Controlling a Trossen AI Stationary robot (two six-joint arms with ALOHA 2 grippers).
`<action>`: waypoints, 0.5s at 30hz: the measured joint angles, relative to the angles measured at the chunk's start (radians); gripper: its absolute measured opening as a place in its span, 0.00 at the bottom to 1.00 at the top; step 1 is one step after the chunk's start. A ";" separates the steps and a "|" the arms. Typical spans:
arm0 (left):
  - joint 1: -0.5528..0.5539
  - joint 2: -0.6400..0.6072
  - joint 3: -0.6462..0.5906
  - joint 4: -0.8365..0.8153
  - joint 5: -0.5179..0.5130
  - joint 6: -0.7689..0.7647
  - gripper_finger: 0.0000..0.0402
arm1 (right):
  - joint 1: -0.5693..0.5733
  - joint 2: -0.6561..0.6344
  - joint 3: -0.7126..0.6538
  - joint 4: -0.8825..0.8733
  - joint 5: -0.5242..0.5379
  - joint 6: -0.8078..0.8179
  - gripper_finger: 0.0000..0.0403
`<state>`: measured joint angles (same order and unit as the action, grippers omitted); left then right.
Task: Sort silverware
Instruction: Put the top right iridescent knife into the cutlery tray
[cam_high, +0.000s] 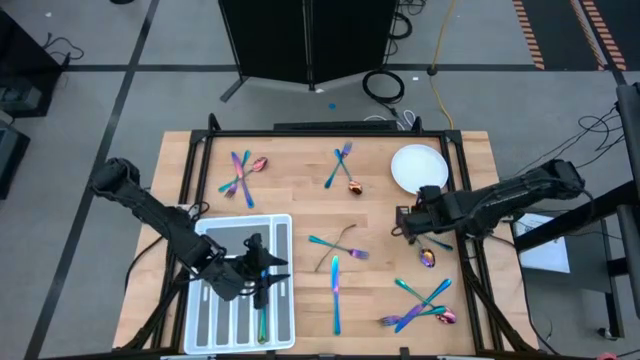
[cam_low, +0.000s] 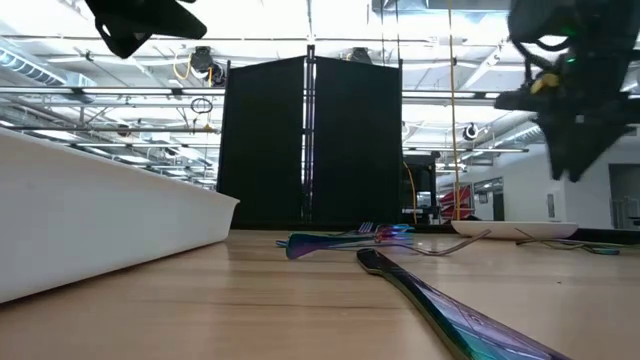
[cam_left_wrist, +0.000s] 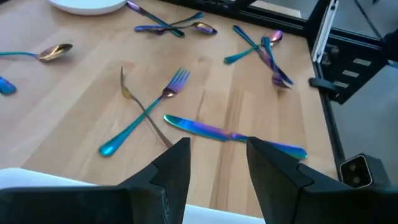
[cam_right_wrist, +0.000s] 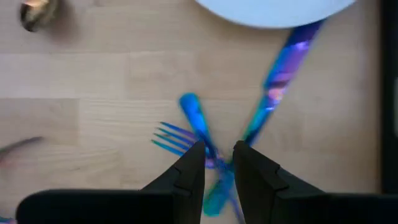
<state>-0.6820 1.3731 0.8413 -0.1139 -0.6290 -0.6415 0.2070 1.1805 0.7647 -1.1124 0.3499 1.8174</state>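
No legible writing or brand marks appear. The left gripper (cam_high: 262, 272) hangs over the white tray (cam_high: 283, 225), fingers parted and empty; one knife (cam_high: 336, 293) lies on the tabletop (cam_high: 300, 170) just beyond the tray, long axis running toward the tabletop's near edge. The right gripper (cam_high: 405, 222) hangs beside the white plate (cam_high: 418, 166), fingers narrowly parted, empty, directly above crossed silverware (cam_right_wrist: 214, 146). Other silverware lies scattered in crossed groups.
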 joint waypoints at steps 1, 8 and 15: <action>-0.003 0.000 0.000 0.001 0.007 0.000 0.39 | -0.010 0.000 0.000 0.015 -0.010 0.002 0.17; -0.061 0.000 0.000 0.000 0.022 -0.005 0.39 | -0.037 0.064 0.000 0.040 -0.040 0.064 0.17; -0.112 0.000 0.000 0.003 -0.075 -0.006 0.39 | -0.032 0.110 0.000 0.061 -0.051 0.077 0.17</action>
<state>-0.7942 1.3727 0.8413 -0.1107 -0.7039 -0.6476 0.1753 1.2900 0.7647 -1.0510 0.2992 1.8943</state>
